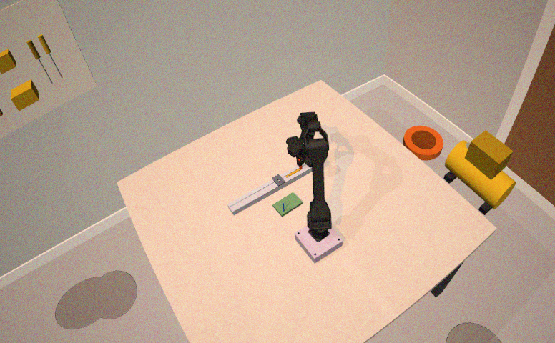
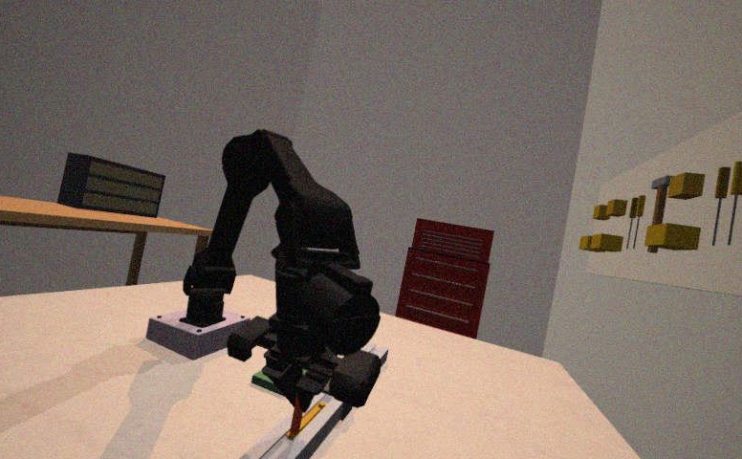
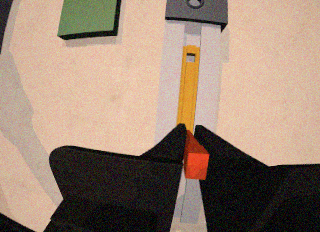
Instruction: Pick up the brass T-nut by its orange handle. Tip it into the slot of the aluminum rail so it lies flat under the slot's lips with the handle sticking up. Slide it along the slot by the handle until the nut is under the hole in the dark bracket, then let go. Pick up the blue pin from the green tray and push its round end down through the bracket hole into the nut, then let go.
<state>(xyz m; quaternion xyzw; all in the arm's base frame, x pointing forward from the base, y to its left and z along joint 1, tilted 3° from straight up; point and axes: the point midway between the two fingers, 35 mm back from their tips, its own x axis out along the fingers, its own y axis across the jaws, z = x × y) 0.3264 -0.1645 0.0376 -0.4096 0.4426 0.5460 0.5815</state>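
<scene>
Black jaws (image 1: 300, 163) (image 2: 301, 404) gripped the orange handle (image 1: 300, 167) (image 2: 295, 419) (image 3: 196, 164) above the rail (image 1: 252, 196) (image 2: 313, 440) (image 3: 170, 87); a skewed push risked jamming the brass nut (image 1: 292, 173) (image 2: 311, 418) (image 3: 188, 89) against the slot's lips.

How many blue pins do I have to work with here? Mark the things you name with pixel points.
1: the blue pin (image 1: 283, 207) on the green tray (image 1: 293, 199) (image 2: 267, 382) (image 3: 90, 14). Any beneath the arm (image 1: 317, 182) (image 2: 317, 216) would be hidden.

From here, the dark bracket (image 1: 278, 180) (image 3: 175, 7) straddles the aluminum rail (image 1: 252, 197) (image 2: 329, 424) (image 3: 170, 77), blocking a low pass along its top; between the rail and the green tray (image 1: 294, 200) (image 2: 267, 382) (image 3: 90, 17), a strip of tabletop (image 1: 212, 259) (image 2: 448, 398) (image 3: 265, 92) gives fingers a way through.
</scene>
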